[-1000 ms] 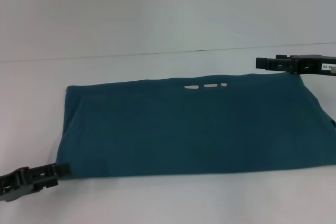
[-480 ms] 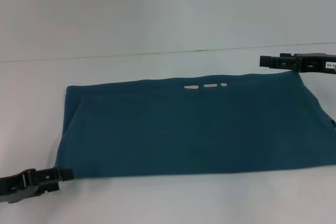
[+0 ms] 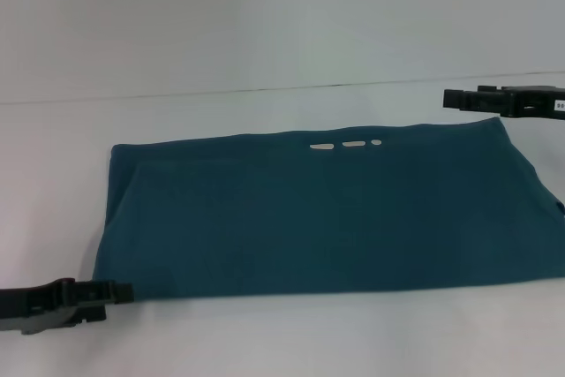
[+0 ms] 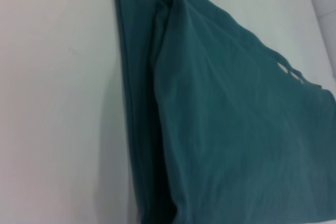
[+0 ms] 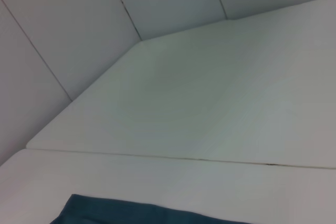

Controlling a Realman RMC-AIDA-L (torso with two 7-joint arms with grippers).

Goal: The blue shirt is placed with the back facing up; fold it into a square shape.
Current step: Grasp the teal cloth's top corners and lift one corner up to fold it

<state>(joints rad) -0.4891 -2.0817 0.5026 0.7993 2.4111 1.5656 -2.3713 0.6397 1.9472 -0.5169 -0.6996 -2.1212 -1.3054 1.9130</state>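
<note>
Both my grippers are clear of the blue shirt.

Nearest me, my left gripper hangs just beside the shirt's near left corner, by the tabletop's front edge; whether its fingers are parted, I cannot tell. The shirt lies flat across the middle, folded into a wide band. Farthest off, my right gripper hovers beyond the far right corner, fingers likewise unreadable.

soft matt cloth blue shirt, smooth table
</note>
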